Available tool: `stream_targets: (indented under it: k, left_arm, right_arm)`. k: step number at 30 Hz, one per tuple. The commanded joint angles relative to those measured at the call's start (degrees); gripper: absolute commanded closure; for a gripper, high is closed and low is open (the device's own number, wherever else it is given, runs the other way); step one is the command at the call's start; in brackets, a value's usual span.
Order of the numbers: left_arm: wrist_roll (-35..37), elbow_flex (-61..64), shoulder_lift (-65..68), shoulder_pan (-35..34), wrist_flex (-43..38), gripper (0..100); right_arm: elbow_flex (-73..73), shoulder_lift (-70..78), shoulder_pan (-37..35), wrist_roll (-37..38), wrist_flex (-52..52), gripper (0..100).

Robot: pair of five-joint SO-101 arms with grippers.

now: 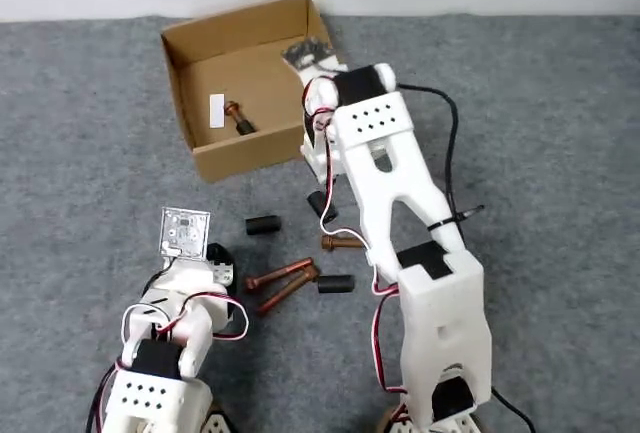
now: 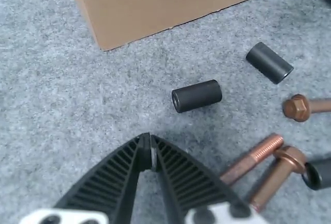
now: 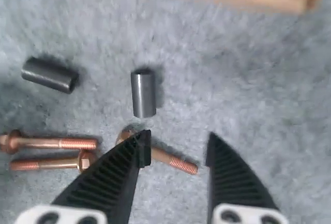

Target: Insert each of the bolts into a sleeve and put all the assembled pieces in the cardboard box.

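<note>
While one assembled piece point(image 1: 238, 118) lies in the cardboard box point(image 1: 225, 161), I read this as the start of the next pairing. Three bolts and three sleeves lie loose on the grey worktop point(image 1: 540, 133).

My right pincer point(image 3: 178, 138) hangs over the pile, fingers apart, nothing between them. Right below it lies a bolt point(image 3: 173, 162), its head tucked under one fingertip and its threaded end running slantwise across the gap. Just past the tips, toward the box, a sleeve point(image 3: 143, 93) lies on its side, near the bolt head but apart from it. Off to one side of this pincer sits a second sleeve point(image 3: 49, 74). Closer in on that same side, a pair of bolts point(image 3: 57, 143) lies nearly parallel.

My left pincer point(image 2: 149, 146) is low over the worktop, fingers pressed together, holding nothing. That second sleeve lies straight ahead of its tips, a little apart. The third sleeve point(image 1: 336, 283) is off to its side, just beside the head of one of the pair.

So the step in hand, as I judge it, is grabbing the sleeve just past the right pincer's tips. For that I need to come down and square the fingers across the sleeve rather than along it. I should close near one end so the other end stays free. After that the left pincer will have to open and take a bolt with its threaded end facing the bore. The sleeve is round, so I expect it to roll if I nudge it.
</note>
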Motion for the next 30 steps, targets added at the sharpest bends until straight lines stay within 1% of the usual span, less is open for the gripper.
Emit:
stream_targets:
  k: [1,6,18,20,23,25,27,30]
  left_arm:
    - [-0.4,-0.5,-0.7,-0.1,-1.3,100]
    - [-0.4,-0.5,-0.7,-0.1,-1.3,100]
    - [-0.4,-0.5,-0.7,-0.1,-1.4,100]
    - [-0.4,-0.5,-0.7,-0.1,-1.4,100]
    - [-0.4,-0.5,-0.7,-0.1,-1.4,100]
    - [-0.4,-0.5,-0.7,-0.1,-1.5,100]
    - [-0.4,-0.5,-0.7,-0.1,-1.5,100]
    - [-0.4,-0.5,-0.7,-0.1,-1.5,100]
  right_arm:
    - [-2.8,1.2,-2.4,0.6,0.7,82.5]
    - [-2.9,5.1,-5.0,0.5,-0.8,83.2]
    - [-3.0,16.0,-4.7,0.6,-8.0,83.4]
    - [-3.0,17.2,-4.7,0.6,-9.1,86.7]
    - [-3.1,17.5,-4.8,1.0,-10.3,99.4]
    - [-3.1,17.5,-4.8,1.1,-9.3,97.2]
    - [-3.1,16.0,-4.8,1.1,-7.2,99.3]
    - [-3.1,12.2,-4.8,1.1,-3.9,99.0]
